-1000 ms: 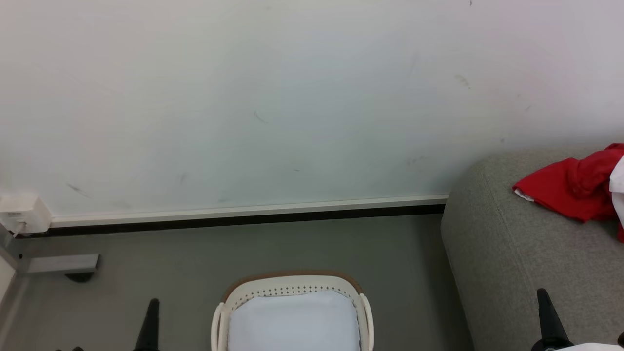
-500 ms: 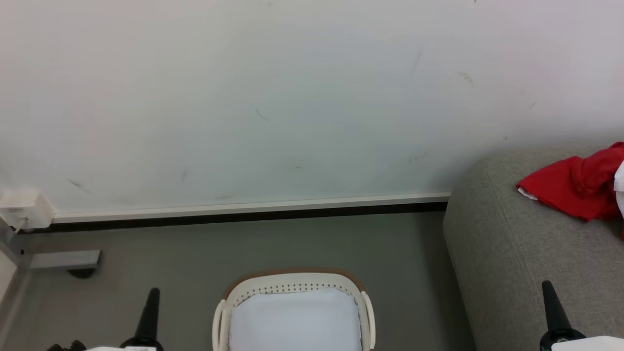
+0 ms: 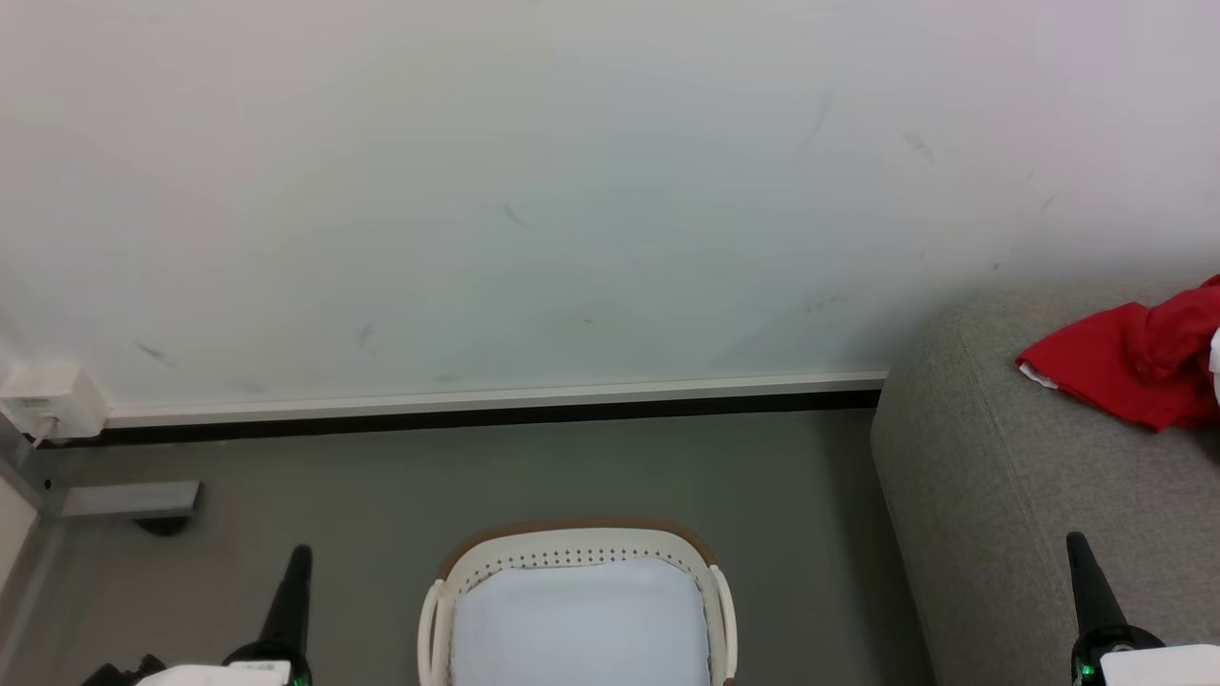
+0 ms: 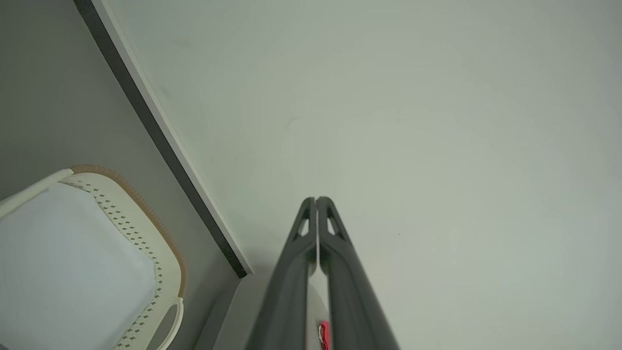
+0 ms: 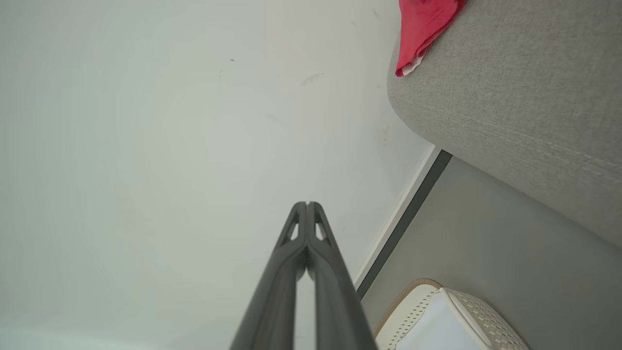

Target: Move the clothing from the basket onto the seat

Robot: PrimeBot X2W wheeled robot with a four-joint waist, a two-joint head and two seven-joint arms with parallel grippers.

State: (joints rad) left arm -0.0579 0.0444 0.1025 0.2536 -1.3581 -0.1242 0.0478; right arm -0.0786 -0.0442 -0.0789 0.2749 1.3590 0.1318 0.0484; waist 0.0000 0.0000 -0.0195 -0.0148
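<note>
Found red clothing [image 3: 1134, 367] heaped on seat [image 3: 1001, 495], right of basket [image 3: 572, 548] and well apart from it. Saw white lining [image 3: 577, 619] inside basket. Noted left pincer [image 4: 316, 200] pressed together, left of basket; right pincer [image 5: 307, 204] pressed together, right of basket, over seat.

Grey-green floor [image 3: 591, 467]: laundry basket [image 3: 572, 543] stands on it, near the wall, with the white lining showing inside. Grey sofa [image 3: 1001, 495] stands on the floor to the basket's right, apart from it. Red garment [image 3: 1125, 367] with white trim lies crumpled on the sofa. Grey metal foot [image 3: 129, 498] rests on the floor at far left.
</note>
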